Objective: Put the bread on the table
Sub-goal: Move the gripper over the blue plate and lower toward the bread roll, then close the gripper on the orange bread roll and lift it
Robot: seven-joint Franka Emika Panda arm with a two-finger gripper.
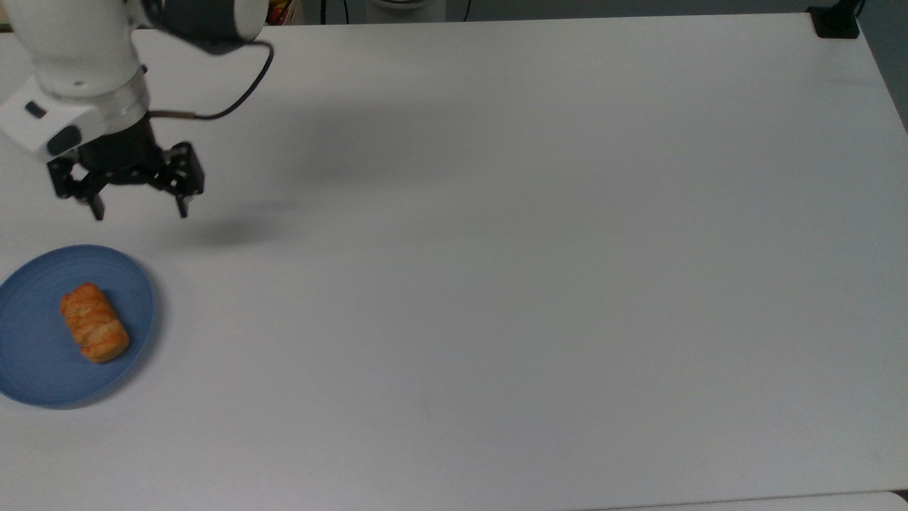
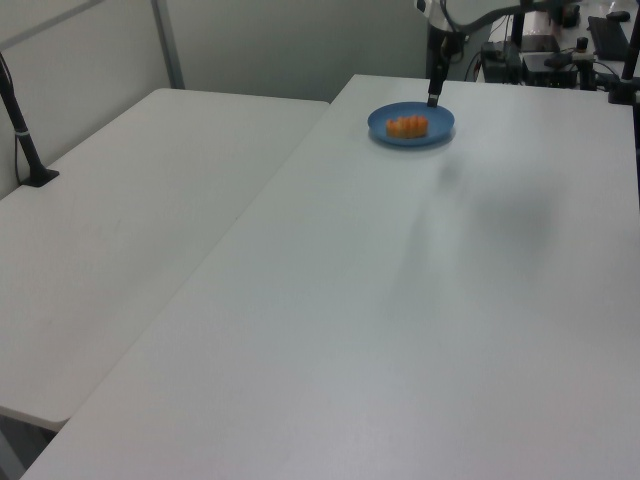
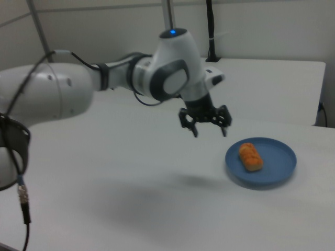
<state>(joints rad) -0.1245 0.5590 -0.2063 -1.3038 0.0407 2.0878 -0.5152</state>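
The bread (image 1: 93, 322) is a small golden-orange ridged loaf lying on a round blue plate (image 1: 28, 362) at the top view's left edge. The same bread (image 3: 250, 156) and plate (image 3: 277, 162) sit at the right view's right, and far back in the left view the bread (image 2: 407, 126) rests on the plate (image 2: 440, 128). My gripper (image 1: 140, 211) hangs open above the white table (image 1: 496, 284), up and a little to the right of the plate in the top view, nothing between its fingers. In the right view the gripper (image 3: 210, 132) is left of the plate and higher than it. The left view has the gripper (image 2: 432, 100) just behind the plate.
A second white table (image 2: 130, 210) adjoins on the left view's left, with a black post (image 2: 25, 140) clamped to it. A black clamp (image 1: 835, 21) sits at the top view's upper right corner. The white arm (image 3: 78, 89) reaches in from the right view's left.
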